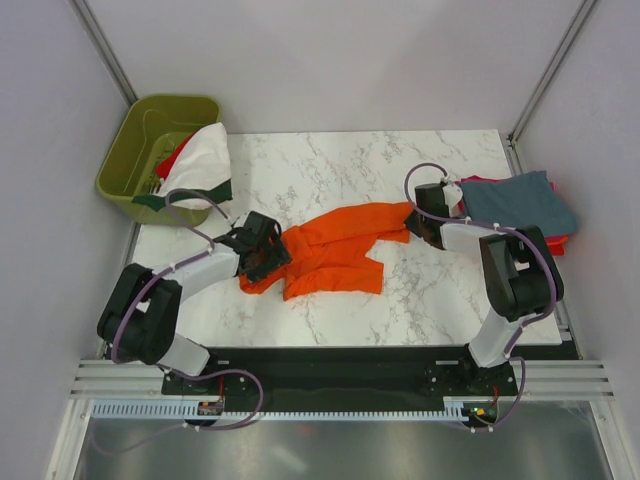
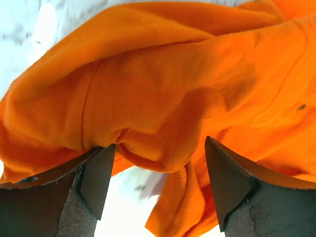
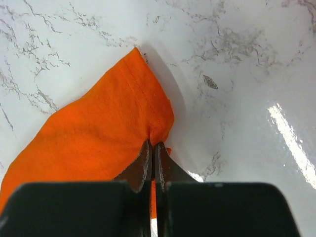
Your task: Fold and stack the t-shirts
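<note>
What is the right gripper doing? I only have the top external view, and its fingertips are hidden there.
Observer: In the right wrist view, the right gripper is shut on a corner of the orange t-shirt.
Operator: And the left one?
Observer: The left gripper is open. Its fingers stand on either side of a fold of the orange cloth.
Operator: Is that fold flat on the surface?
Observer: It doesn't look flat. It bulges up, and bare table shows below it between the fingers.
</note>
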Tool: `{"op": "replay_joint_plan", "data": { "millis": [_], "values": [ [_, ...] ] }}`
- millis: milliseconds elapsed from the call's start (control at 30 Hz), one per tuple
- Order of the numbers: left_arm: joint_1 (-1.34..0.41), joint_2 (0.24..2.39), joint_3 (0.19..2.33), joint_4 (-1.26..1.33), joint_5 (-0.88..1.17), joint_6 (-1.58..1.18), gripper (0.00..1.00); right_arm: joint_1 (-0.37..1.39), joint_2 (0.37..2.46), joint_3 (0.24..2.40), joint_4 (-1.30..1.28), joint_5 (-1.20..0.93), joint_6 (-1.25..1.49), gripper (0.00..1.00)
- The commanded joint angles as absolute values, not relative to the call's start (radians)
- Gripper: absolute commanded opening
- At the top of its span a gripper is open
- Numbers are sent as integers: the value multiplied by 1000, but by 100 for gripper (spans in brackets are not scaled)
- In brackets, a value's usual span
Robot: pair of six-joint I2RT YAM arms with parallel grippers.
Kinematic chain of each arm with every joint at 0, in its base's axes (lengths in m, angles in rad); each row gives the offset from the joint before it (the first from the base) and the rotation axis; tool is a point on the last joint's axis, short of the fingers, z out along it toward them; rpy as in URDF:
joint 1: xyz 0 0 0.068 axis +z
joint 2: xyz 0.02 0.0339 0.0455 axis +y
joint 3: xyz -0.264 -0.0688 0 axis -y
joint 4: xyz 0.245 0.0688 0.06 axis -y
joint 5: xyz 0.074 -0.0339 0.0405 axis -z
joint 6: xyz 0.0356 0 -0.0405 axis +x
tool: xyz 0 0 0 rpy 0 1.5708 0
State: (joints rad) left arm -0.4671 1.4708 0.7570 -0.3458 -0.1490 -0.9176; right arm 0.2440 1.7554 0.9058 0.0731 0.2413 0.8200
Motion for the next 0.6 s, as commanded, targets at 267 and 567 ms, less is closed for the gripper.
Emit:
{"op": "replay_joint_plan", "data": {
  "millis": [267,567],
  "values": [
    [-405,1722,1060,-324,-184,-844,81,239,1519,999,11,301,738,0],
    [-373,2022,1564,-440,-196,-736,78,241,1281,925,-55,316,716,0]
  ]
}}
